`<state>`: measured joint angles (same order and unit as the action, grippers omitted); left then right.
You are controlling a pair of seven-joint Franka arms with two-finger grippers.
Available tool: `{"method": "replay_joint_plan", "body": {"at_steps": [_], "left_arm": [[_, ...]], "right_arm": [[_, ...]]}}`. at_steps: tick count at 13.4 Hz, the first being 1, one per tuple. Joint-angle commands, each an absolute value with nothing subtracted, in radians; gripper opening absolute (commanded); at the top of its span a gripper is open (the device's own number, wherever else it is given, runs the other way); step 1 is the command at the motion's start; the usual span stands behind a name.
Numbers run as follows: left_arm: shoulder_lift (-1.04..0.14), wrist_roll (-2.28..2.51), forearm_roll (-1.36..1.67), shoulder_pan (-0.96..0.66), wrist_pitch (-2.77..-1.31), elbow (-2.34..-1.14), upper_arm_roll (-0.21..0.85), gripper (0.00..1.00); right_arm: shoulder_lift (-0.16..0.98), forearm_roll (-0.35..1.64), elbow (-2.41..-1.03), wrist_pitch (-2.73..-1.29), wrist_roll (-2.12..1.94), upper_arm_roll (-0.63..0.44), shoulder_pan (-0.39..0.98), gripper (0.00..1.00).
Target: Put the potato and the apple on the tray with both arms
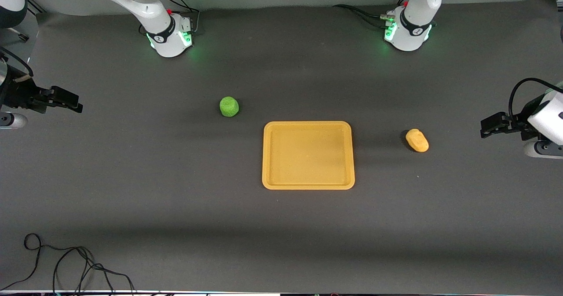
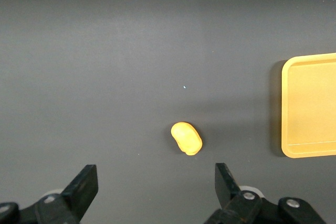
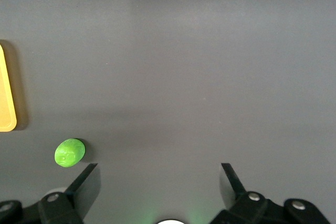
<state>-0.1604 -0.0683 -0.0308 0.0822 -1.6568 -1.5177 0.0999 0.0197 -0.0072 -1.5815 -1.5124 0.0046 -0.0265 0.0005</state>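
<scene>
The empty yellow-orange tray [image 1: 308, 155] lies flat at the middle of the table. The green apple [image 1: 229, 106] sits on the table toward the right arm's end, a little farther from the front camera than the tray. The potato [image 1: 417, 140] lies toward the left arm's end, beside the tray. My left gripper [image 1: 484, 128] is open and empty, over the table's left-arm end, apart from the potato. Its wrist view shows its open jaws [image 2: 156, 174], the potato [image 2: 187, 138] and the tray [image 2: 310, 103]. My right gripper [image 1: 75, 104] is open and empty over the other end. Its wrist view [image 3: 159, 174] shows the apple [image 3: 69, 152].
The arm bases [image 1: 169, 36] [image 1: 407, 32] stand with green lights along the table edge farthest from the front camera. A loose black cable [image 1: 66, 265] lies at the near corner at the right arm's end. Dark bare mat surrounds the tray.
</scene>
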Motion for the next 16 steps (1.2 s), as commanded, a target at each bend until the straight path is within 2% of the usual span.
{"method": "replay_joint_plan", "body": {"at_steps": [1,7,10,11,15,16], "left_arm": [[-0.169,-0.054,-0.028,0.075,-1.652,-1.5,0.097,0.99],[-0.173,-0.061,-0.028,0.078,-1.652,-1.508,0.097,0.99],[-0.16,-0.058,-0.026,0.08,-1.669,-1.56,0.097,1.0],[-0.144,-0.058,-0.026,0.081,-1.692,-1.613,0.097,1.0],[-0.046,-0.035,-0.014,0.081,-1.931,-1.964,0.097,0.99],[-0.049,0.019,0.059,0.084,-1.994,-2.021,0.097,0.96]], "right_arm": [[0.026,0.014,-1.563,-1.496,0.005,-0.029,-0.002,1.0],[0.031,0.02,-1.555,-1.502,0.02,-0.028,0.002,1.0],[0.032,0.04,-1.56,-1.502,0.021,-0.031,-0.002,1.0],[0.04,0.04,-1.556,-1.502,0.031,-0.031,-0.005,1.0],[0.044,0.04,-1.551,-1.497,0.083,-0.032,-0.002,1.0],[0.044,0.04,-1.551,-1.499,0.081,-0.032,-0.002,1.0]]}}
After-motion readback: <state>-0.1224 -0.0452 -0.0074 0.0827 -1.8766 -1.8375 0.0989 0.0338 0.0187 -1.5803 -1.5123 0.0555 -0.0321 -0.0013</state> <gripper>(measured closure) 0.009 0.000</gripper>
